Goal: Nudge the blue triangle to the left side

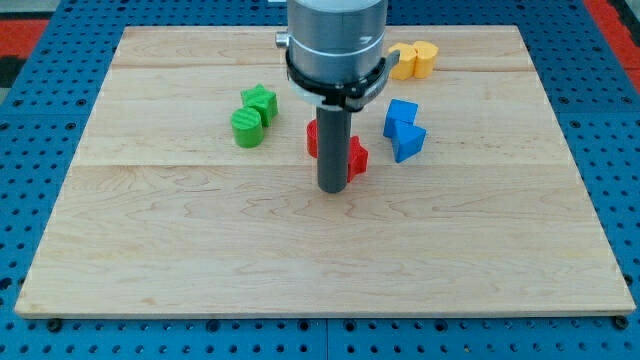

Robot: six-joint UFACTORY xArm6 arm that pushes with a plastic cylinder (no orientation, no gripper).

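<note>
Two blue blocks touch each other right of the board's centre. The upper one (pixel 400 114) looks blocky. The lower one (pixel 410 142) looks wedge-shaped, like a triangle. My tip (pixel 332 188) rests on the board to the lower left of them, about a block's width from the lower blue block. The rod stands in front of two red blocks, one (pixel 312 138) showing at its left and one (pixel 357 155) at its right, between the tip and the blue blocks.
A green star (pixel 261 99) and a green cylinder (pixel 247 128) sit left of the rod. Two yellow blocks (pixel 415 60) lie near the board's top edge, above the blue ones. The wooden board (pixel 200 250) lies on a blue perforated surface.
</note>
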